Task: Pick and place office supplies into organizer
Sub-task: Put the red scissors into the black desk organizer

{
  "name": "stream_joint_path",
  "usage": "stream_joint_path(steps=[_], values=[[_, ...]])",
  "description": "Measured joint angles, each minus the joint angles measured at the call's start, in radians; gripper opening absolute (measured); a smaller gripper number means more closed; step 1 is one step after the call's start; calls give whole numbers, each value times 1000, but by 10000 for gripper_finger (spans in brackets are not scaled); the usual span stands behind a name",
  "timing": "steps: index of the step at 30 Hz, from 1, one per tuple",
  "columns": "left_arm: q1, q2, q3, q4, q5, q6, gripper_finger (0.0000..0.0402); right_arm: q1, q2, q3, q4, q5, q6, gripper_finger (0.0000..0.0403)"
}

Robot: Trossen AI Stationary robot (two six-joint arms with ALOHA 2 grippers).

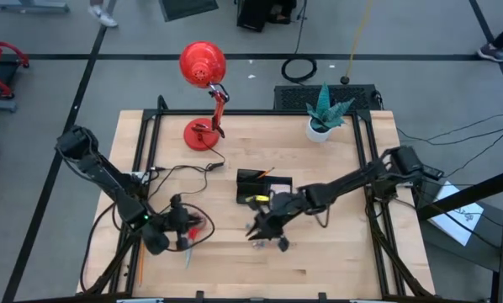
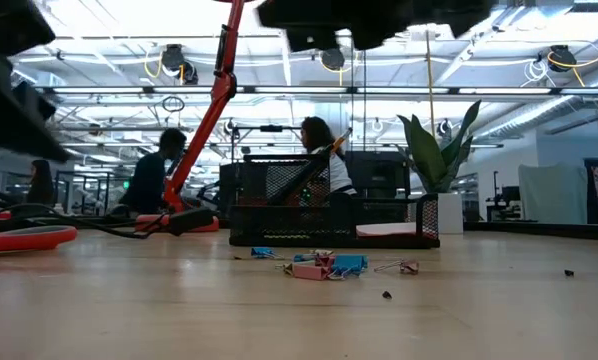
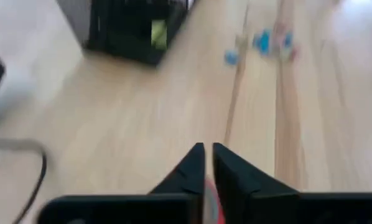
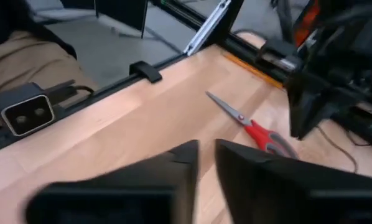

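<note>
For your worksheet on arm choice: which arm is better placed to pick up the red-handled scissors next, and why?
Probably the left. The left gripper sits right beside the red-handled scissors at the table's left front, while the right gripper hangs over the clips near the organizer.

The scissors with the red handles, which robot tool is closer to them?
The left one. The left tool is right beside the red-handled scissors on the table's left part. The right tool hangs farther off, near the middle, just in front of the organizer.
</note>
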Motion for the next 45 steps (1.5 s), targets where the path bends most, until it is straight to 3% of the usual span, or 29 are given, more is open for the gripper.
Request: stream_joint_path(steps=[2,4,8,17,28,37,45], values=[[-5,0,53,-137,47,-87,8,6,-53,-75,51,1,3,10],[-7,0,108,-245,83,-147,9,9,-106,-142,109,3,28,15],[-5,0,191,-360,197,-235,4,10,-219,-274,141,25,78,9],[-43,97,201,-372,508,-512,5,10,-500,-495,146,193,104,1],[1,276,208,-357,544,-555,3,8,-722,-621,146,244,103,1],[40,313,233,-256,529,-505,3,8,-738,-628,146,243,103,1],[89,323,261,-92,493,-331,3,8,-738,-629,154,242,103,1]])
